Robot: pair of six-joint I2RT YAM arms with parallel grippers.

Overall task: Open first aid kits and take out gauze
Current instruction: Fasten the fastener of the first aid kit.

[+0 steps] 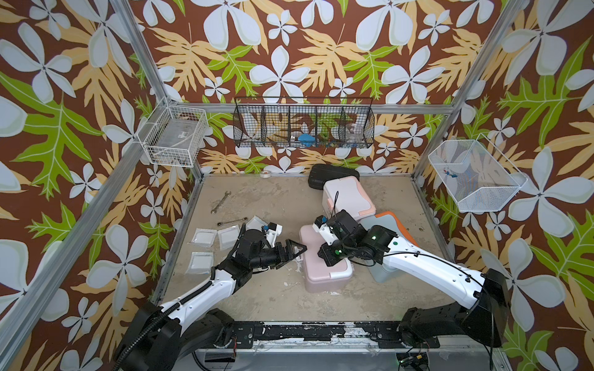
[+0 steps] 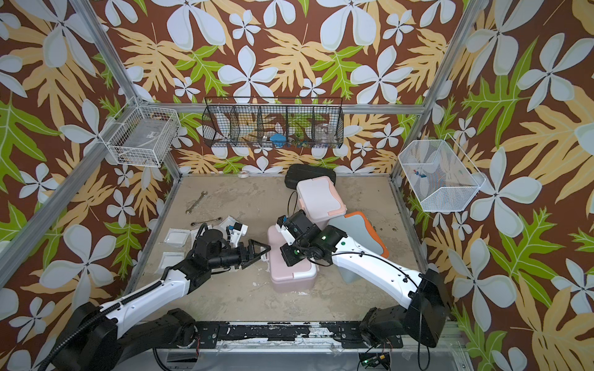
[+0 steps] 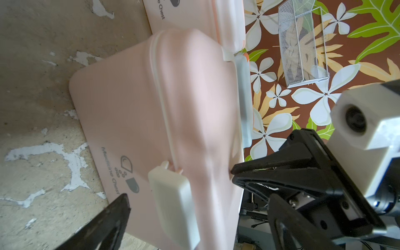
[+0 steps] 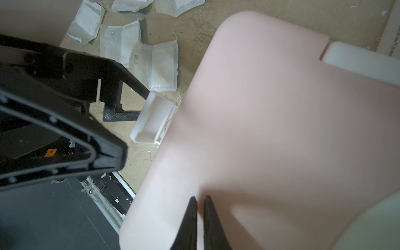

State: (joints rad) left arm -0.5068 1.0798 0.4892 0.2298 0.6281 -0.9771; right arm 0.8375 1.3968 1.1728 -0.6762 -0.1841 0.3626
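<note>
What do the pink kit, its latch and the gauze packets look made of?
Pink kit: probably moulded plastic, satin; rounded corners, soft sheen.
Latch: white hard plastic, likely; hollow, ribbed underside.
Gauze packets: clear crinkled film over white pads.

Pastel kits on a mottled bench [image 1: 257, 199] here!
Pale pink kit [image 1: 318, 279] with white latch [image 3: 173, 194]; white kit [image 1: 347, 192] trimmed peach; third kit [image 2: 352, 225] grey-blue, perhaps, edged orange; bench tan, flecked white.
</note>
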